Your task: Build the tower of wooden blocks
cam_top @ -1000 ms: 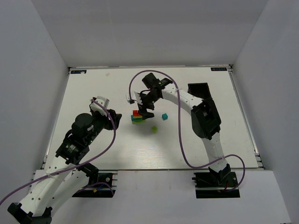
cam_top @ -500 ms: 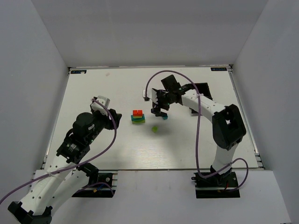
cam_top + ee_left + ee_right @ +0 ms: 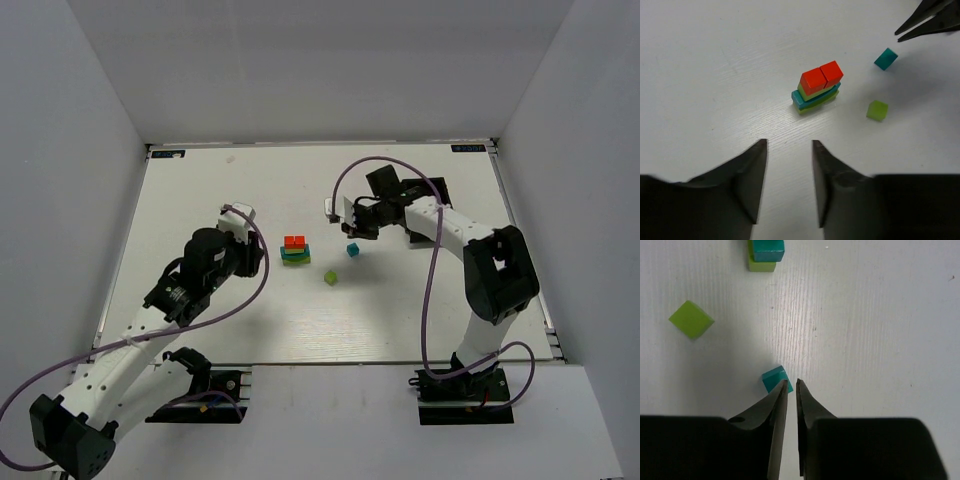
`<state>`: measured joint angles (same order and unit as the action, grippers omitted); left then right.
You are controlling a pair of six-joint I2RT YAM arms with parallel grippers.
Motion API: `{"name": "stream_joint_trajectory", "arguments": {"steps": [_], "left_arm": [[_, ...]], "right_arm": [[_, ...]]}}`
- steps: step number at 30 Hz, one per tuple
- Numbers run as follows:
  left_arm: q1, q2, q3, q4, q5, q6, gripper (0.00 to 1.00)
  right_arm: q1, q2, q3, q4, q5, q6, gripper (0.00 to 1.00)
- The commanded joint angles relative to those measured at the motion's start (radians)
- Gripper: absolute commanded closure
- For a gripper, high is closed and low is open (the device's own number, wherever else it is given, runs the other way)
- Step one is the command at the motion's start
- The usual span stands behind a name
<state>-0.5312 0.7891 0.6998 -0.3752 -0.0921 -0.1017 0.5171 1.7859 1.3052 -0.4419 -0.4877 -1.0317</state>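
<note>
Left wrist: I am watching the left gripper spreading wide, facing the small stack of red, lime-green, teal wooden blocks mid-table.
Right gripper: fingers pressing together just beside a loose teal wooden cube.

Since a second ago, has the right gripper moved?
Yes. The right gripper has shifted rightward, away from the wood block tower, and now sits by the teal cube.

Cut off by right wrist view's top edge: stack of painted wooden blocks, teal and lime ends only. Partly behind right gripper fingertip: small teal wooden cube.
</note>
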Motion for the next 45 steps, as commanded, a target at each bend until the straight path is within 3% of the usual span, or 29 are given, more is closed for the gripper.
{"name": "stream_joint_trajectory", "arguments": {"steps": [1,4,5,8,14,26,34,39,45], "left_arm": [[0.005,0.012,0.015,-0.01,0.0,-0.007,0.43],[0.005,-0.008,0.015,-0.01,0.0,-0.007,0.31],[0.005,-0.008,0.015,-0.01,0.0,-0.007,0.31],[0.005,-0.019,0.006,-0.01,0.0,-0.007,0.3],[0.005,-0.019,0.006,-0.01,0.02,-0.007,0.3],[0.005,-0.028,0.006,-0.01,0.029,-0.007,0.3],[0.005,-0.037,0.006,-0.01,0.029,-0.007,0.3],[0.005,-0.037,0.006,-0.01,0.029,-0.007,0.3],[0.005,-0.047,0.006,-0.01,0.029,-0.007,0.3]], "right_arm": [[-0.032,-0.02,-0.012,-0.072,-0.112,-0.196,0.82],[-0.054,0.009,0.025,-0.17,-0.15,-0.351,0.66],[-0.055,0.029,0.049,-0.188,-0.155,-0.369,0.51],[-0.061,0.093,0.123,-0.317,-0.155,-0.47,0.42],[-0.055,0.142,0.129,-0.299,-0.126,-0.489,0.37],[-0.049,0.221,0.175,-0.236,-0.055,-0.412,0.37],[-0.042,0.25,0.189,-0.232,-0.054,-0.38,0.52],[-0.029,0.262,0.213,-0.256,-0.063,-0.363,0.76],[-0.006,0.26,0.258,-0.261,-0.135,-0.275,0.84]]}}
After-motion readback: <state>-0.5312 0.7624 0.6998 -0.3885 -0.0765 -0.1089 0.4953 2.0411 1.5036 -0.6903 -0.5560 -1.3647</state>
